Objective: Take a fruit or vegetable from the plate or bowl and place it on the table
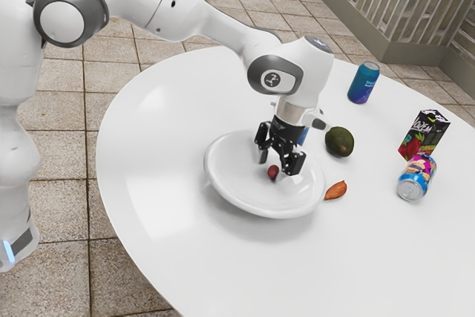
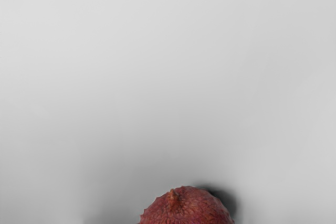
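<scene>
My gripper (image 1: 274, 164) is low over the white plate (image 1: 223, 180) in the exterior view, its two fingers spread wide. A small red fruit, like a lychee (image 1: 273, 172), rests on the plate between and just below the fingertips, with space on either side of it. In the wrist view the bumpy red fruit (image 2: 185, 208) sits close under the hand, over the pale plate surface (image 2: 157, 77); its lower part is cut off.
Beside the plate lie an orange-brown pod-like item (image 1: 336, 190) and a dark avocado (image 1: 339, 142). Toward the exterior view's right are a blue can (image 1: 364, 83), a black carton (image 1: 423, 135) and a colourful can (image 1: 416, 177) on the round white table (image 1: 156, 146).
</scene>
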